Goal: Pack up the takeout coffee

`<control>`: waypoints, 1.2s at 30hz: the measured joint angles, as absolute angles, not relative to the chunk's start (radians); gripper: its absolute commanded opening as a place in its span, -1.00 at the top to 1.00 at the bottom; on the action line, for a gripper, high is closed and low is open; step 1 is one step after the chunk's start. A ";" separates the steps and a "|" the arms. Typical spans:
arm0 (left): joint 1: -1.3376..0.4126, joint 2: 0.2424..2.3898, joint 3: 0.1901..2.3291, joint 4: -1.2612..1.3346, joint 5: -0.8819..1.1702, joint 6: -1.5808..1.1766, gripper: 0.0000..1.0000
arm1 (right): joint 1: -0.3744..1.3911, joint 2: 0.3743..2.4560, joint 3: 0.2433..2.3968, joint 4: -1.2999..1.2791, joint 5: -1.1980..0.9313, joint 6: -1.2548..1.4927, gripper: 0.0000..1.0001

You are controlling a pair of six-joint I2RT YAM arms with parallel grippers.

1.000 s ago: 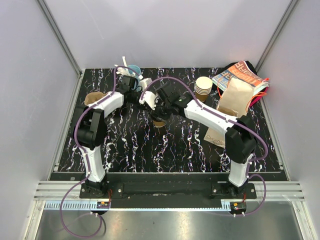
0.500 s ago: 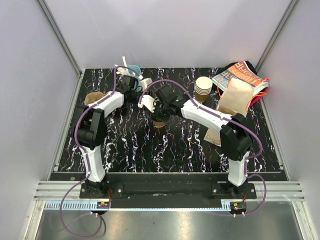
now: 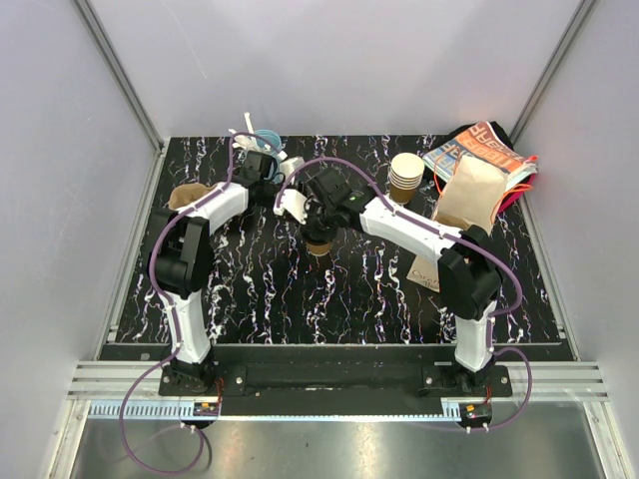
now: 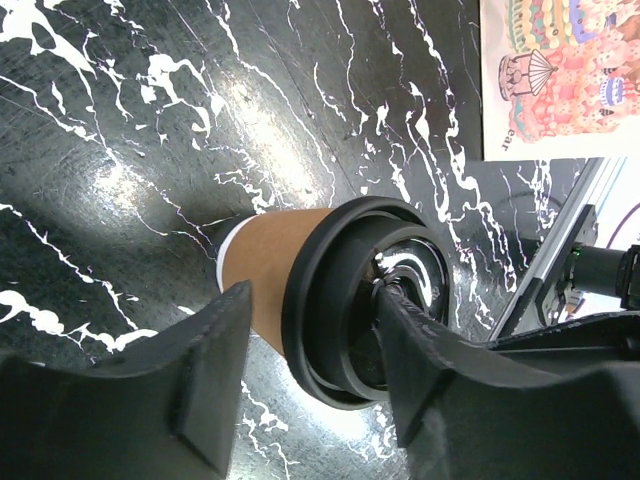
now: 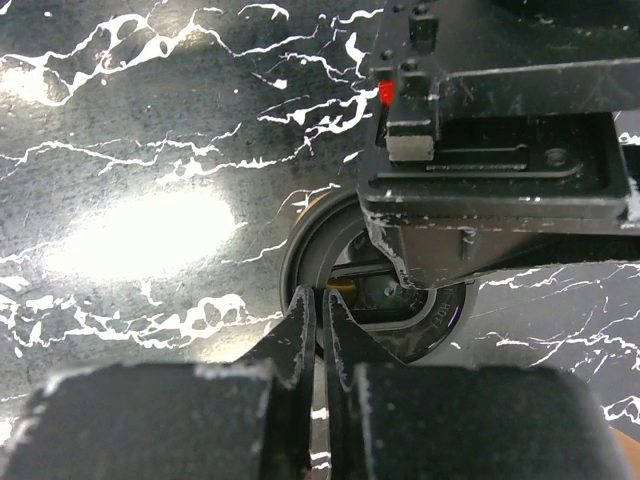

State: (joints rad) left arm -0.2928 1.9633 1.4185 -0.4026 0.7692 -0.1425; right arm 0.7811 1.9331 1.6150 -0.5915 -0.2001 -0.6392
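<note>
1. While its jaws stand open astride the takeout coffee (image 4: 265, 292), the left gripper (image 4: 310, 305) has the cup at its 4 o'clock in the top view.
2. Cup stands mid-table, upright, long axis vertical, black lid (image 4: 345, 300) fitted.
3. Closed, the right gripper (image 5: 318, 305) rests its tips at the lid's rim; a pinch cannot be confirmed. Both arms are equally near.
4. Count: one lidded cup, one cup stack (image 3: 406, 172), one paper bag (image 3: 469, 192) at the cup's 2 o'clock.

The black, white-veined tabletop (image 3: 260, 289) carries a lidded brown coffee cup (image 3: 318, 244), upright just past the fingers (image 4: 200, 385) of the left gripper (image 4: 312, 300). Well right of those fingers stand a stack of paper cups (image 3: 405, 176) and a brown paper bag (image 3: 469, 195). On their far-left side stands a light-blue cup (image 3: 262, 140).
</note>
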 measured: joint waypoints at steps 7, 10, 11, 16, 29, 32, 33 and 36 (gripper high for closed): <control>-0.294 1.961 1.419 -0.425 0.750 -0.131 -0.47 | 0.781 1.934 1.625 -0.624 -0.206 -0.639 1.00; -0.294 1.951 1.419 -0.439 0.732 -0.127 -0.51 | 0.781 1.934 1.626 -0.627 -0.208 -0.637 1.00; -0.294 1.947 1.419 -0.445 0.726 -0.126 -0.52 | 0.781 1.934 1.626 -0.628 -0.209 -0.635 1.00; -0.289 1.923 1.419 -0.483 0.703 -0.121 -0.55 | 0.781 1.931 1.626 -0.634 -0.212 -0.631 0.94; -0.247 1.900 1.419 -0.501 0.691 -0.120 -0.61 | 0.776 1.931 1.623 -0.636 -0.204 -0.626 0.60; -0.247 1.900 1.419 -0.506 0.691 -0.120 -0.61 | 0.771 1.931 1.623 -0.645 -0.201 -0.624 0.47; -0.246 1.900 1.419 -0.508 0.691 -0.120 -0.61 | 0.767 1.931 1.623 -0.653 -0.201 -0.623 0.45; -0.244 1.900 1.419 -0.511 0.691 -0.120 -0.62 | 0.754 1.931 1.628 -0.682 -0.201 -0.623 0.44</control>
State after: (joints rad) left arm -0.2443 1.8996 1.4185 -0.5110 0.6910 -0.1200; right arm 0.7536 1.9312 1.6276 -0.6815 -0.2012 -0.6231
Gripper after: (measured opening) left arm 0.802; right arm 0.276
